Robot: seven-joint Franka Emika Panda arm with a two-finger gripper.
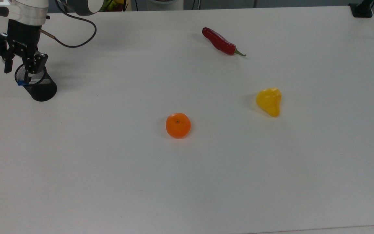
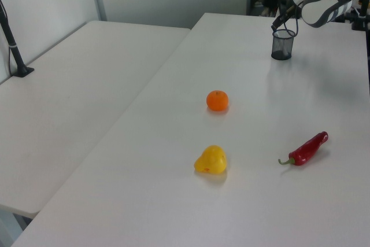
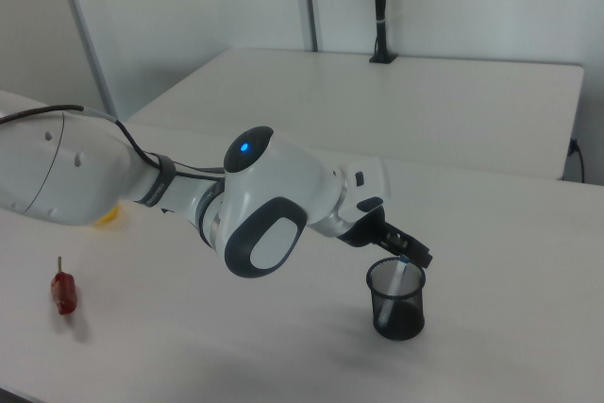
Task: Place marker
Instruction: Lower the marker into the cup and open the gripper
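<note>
The hand point(image 1: 17, 69) hung with fingers spread above the mesh cup point(image 1: 37, 86); the marker point(image 3: 399, 277) apparently stood inside it.

bright, even overhead light, soft faint shadows on the table point(image 1: 206, 182), slightly grainy.

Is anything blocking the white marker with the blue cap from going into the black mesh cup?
Nothing visible blocks it. The white marker with the blue cap already stands inside the black mesh cup, and the open gripper hangs just above the rim.
</note>
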